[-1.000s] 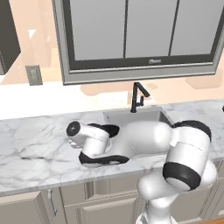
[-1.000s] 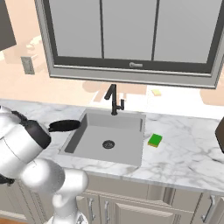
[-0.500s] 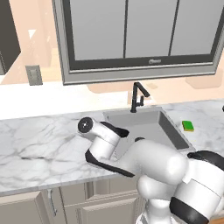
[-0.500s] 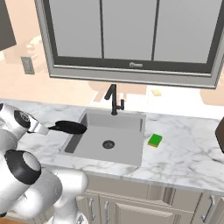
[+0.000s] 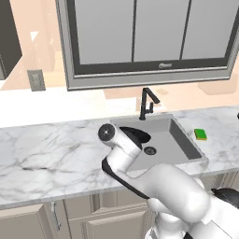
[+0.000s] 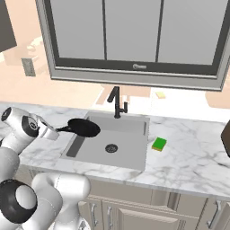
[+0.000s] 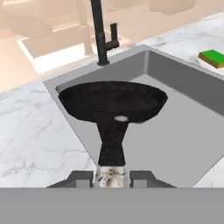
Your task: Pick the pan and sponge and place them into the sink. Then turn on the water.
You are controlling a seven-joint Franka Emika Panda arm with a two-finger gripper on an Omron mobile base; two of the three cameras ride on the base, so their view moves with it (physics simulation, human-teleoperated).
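- Your two-finger gripper point(image 7: 111, 176) clamps the small black frying pan point(image 7: 113, 103) by its handle, above the grey recessed sink point(image 7: 183, 131).
- A small green sponge point(image 6: 159, 143) lies on the white marble counter point(image 6: 193, 157).

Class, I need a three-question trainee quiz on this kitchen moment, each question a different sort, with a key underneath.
1. True or false: the green rectangular sponge already lies inside the grey recessed sink.
2. Multiple choice: the two-finger gripper is shut on which part of the small round black frying pan? A the bowl rim, B the silver-grey handle end, C nothing.
3. Fill in: the pan's bowl hangs over the sink's ____ edge in the right base view.

Key: 1 false, it sits on the marble counter beside the sink; 2 B; 3 left.
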